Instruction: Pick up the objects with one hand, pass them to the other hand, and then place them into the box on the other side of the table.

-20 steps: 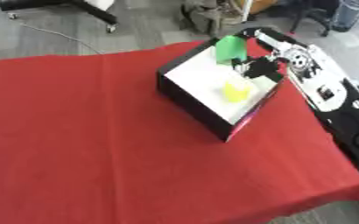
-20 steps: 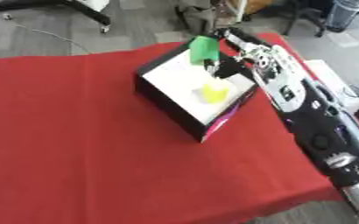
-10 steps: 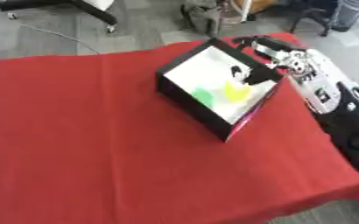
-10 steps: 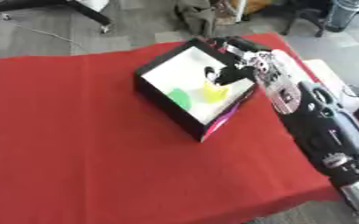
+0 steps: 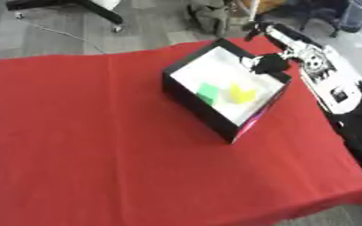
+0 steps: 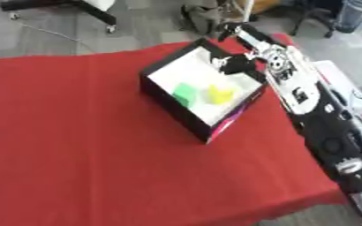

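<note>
A black box (image 5: 202,110) with a white floor stands on the red table, at the far right. Inside it lie a green object (image 5: 208,93) and a yellow object (image 5: 240,93), side by side near the middle. My right hand (image 5: 267,64) hovers over the box's far right corner, above the rim, open and holding nothing. Its arm (image 6: 304,101) runs back along the table's right edge. My left hand shows in neither view.
The red cloth (image 5: 84,132) covers the whole table, with bare cloth left of and in front of the box. The table's right edge (image 5: 346,145) lies close to the box. A chair base (image 5: 99,9) and other things stand on the grey floor beyond.
My right hand held the green object above the box a second ago. It has let go, and the green object now lies in the box beside the yellow one. The camera has shifted.
</note>
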Available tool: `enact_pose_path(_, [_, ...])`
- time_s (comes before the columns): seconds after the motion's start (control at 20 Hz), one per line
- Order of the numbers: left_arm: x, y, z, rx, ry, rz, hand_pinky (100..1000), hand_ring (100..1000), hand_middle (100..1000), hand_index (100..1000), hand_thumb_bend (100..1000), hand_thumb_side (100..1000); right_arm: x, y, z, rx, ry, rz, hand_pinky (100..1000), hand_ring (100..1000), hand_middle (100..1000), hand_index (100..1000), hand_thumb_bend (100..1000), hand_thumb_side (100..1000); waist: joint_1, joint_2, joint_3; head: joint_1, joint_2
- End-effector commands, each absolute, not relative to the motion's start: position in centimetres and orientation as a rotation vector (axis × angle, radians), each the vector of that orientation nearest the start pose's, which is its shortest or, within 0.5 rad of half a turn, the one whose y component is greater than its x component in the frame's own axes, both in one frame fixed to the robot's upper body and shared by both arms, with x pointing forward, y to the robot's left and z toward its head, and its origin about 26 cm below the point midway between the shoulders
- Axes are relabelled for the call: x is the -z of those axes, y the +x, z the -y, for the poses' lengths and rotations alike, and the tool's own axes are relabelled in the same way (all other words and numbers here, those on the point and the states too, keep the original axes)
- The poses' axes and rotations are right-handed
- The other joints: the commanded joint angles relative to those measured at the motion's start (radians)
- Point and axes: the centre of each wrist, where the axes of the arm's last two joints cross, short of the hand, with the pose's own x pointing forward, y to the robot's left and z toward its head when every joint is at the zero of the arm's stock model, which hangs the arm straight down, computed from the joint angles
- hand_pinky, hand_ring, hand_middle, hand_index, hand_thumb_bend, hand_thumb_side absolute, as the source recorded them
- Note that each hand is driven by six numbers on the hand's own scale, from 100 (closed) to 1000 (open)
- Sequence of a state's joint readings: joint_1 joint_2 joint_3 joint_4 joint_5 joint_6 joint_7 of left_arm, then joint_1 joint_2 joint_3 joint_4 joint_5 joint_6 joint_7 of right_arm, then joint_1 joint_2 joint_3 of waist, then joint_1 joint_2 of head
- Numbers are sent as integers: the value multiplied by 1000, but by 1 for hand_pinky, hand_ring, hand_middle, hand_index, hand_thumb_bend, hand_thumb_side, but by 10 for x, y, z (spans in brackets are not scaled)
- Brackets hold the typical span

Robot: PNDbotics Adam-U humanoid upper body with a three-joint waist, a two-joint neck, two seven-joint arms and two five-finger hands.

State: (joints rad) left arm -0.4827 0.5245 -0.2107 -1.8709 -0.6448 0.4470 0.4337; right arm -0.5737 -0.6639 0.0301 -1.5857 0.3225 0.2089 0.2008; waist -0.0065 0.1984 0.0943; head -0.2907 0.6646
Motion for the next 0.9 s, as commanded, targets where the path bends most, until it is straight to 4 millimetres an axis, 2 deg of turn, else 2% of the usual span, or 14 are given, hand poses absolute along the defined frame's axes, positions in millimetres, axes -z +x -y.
enact_pose_path(0.05, [-242, 342, -254, 417, 1349, 1890, 691, 637, 661, 837, 244, 520, -263, 360, 322, -756, -688, 1881, 1000, 1000, 794, 933, 100, 477, 4, -18, -2, 21, -7])
enact_pose_path(0.1, [-248, 349, -260, 429, 1318, 1820, 699, 645, 670, 845, 227, 544, -264, 358, 319, -759, -658, 1908, 1000, 1000, 812, 948, 100, 521, 6, -18, -2, 28, -7])
enact_pose_path(0.2, [-258, 363, -273, 458, 1228, 1680, 720, 674, 697, 864, 222, 579, -268, 352, 314, -772, -612, 1956, 1000, 1000, 827, 967, 100, 546, 8, -18, -3, 42, -8])
enact_pose_path(0.4, [-270, 388, -301, 559, 1086, 1457, 773, 737, 738, 888, 327, 514, -274, 344, 310, -800, -582, 1993, 1000, 1000, 818, 963, 100, 566, 13, -19, -5, 85, -10])
enact_pose_path(0.6, [-281, 404, -324, 643, 1002, 1312, 799, 764, 755, 905, 433, 477, -277, 340, 308, -797, -591, 1994, 1000, 1000, 811, 957, 100, 562, 15, -20, -4, 132, -12])
enact_pose_path(0.65, [-283, 408, -330, 653, 995, 1280, 804, 769, 757, 905, 377, 478, -277, 340, 308, -795, -592, 1993, 1000, 1000, 809, 954, 100, 565, 15, -21, -3, 143, -12])
enact_pose_path(0.7, [-285, 412, -335, 659, 988, 1247, 808, 774, 759, 904, 473, 447, -277, 339, 307, -792, -594, 1993, 1000, 1000, 808, 953, 100, 560, 15, -21, -2, 153, -12])
enact_pose_path(0.9, [-287, 429, -350, 685, 959, 1136, 826, 795, 769, 898, 548, 378, -277, 339, 307, -782, -602, 1992, 1000, 1000, 804, 948, 100, 559, 12, -21, 0, 187, -12])
